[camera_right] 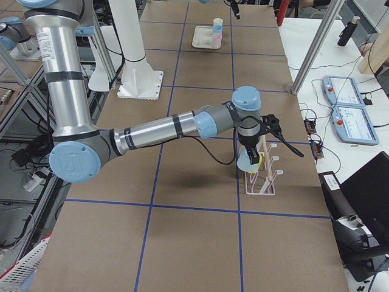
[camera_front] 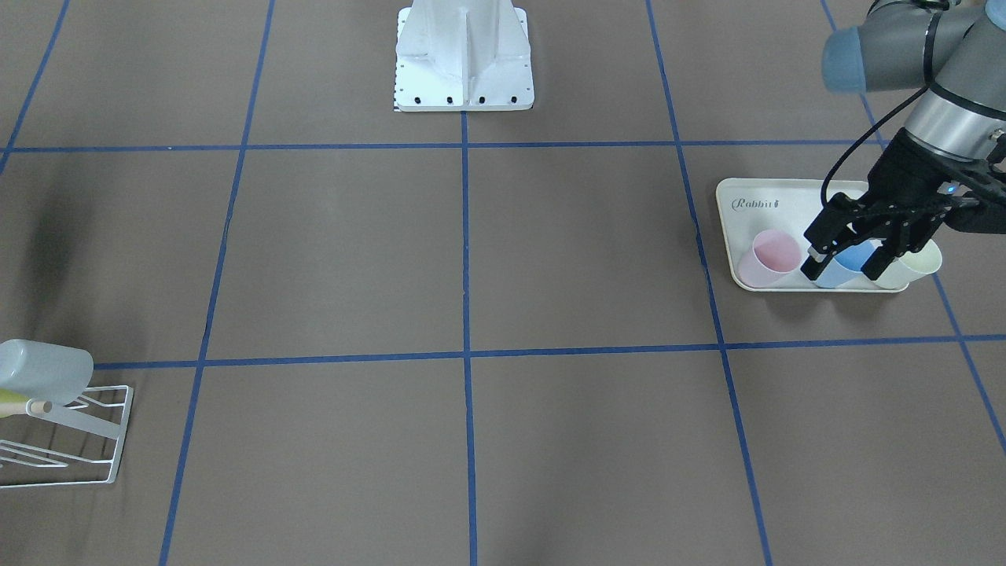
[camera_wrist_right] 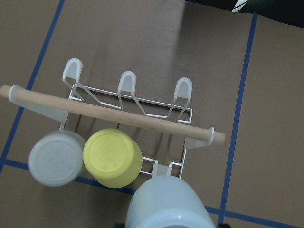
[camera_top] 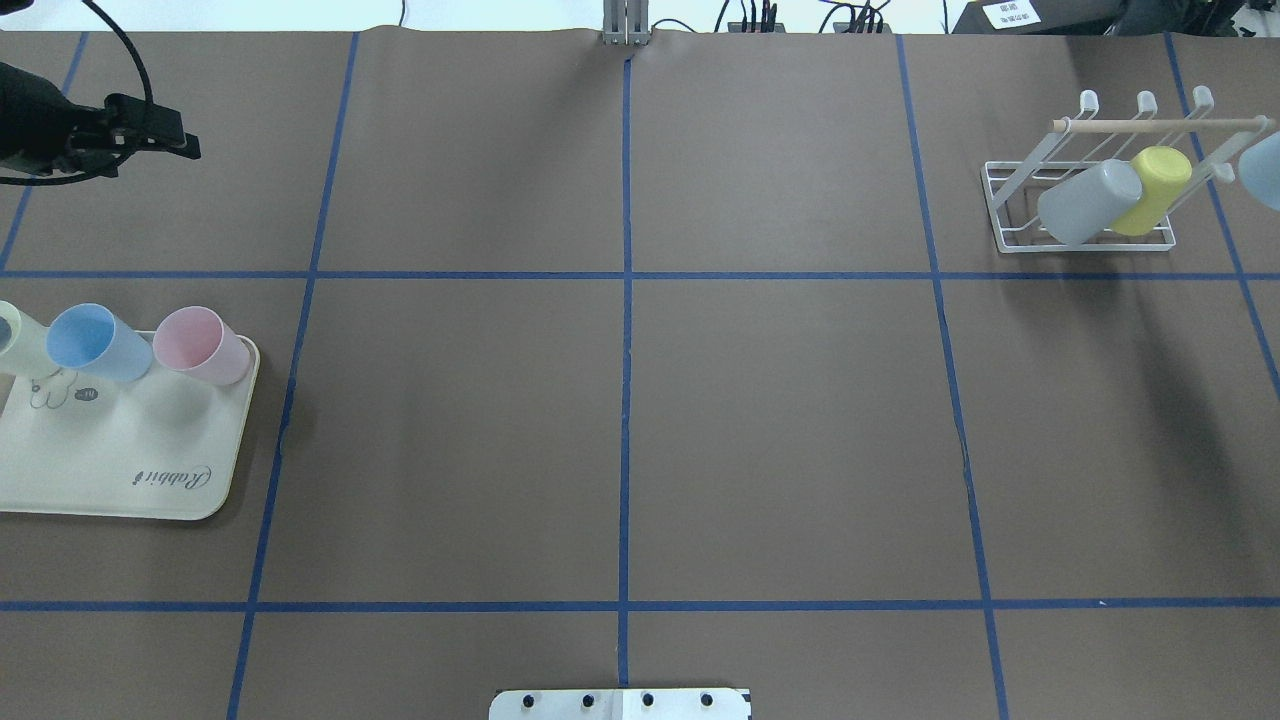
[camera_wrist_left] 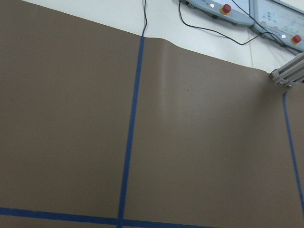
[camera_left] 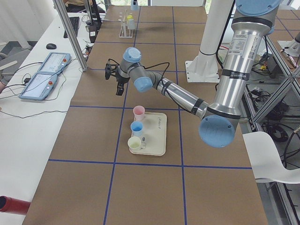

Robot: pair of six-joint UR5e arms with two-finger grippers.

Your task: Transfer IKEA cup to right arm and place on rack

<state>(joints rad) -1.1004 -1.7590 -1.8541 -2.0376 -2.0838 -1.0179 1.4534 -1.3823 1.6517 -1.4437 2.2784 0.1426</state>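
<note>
while the right gripper [camera_right: 250, 148] clasps a pale blue cup [camera_wrist_right: 168, 204] over the rack [camera_wrist_right: 127, 81] | handover looks done, placing pending | left gripper [camera_front: 845, 271] spread, empty | three cups [camera_top: 200, 345] wait on tray [camera_top: 120, 475]

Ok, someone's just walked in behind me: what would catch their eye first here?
The right gripper holding a pale blue cup right by the rack, where a grey cup and a yellow cup already hang. At the table's other end, the left gripper hovers with fingers open, clear of the tray, which holds a pink cup, a blue cup and a cream cup.
</note>
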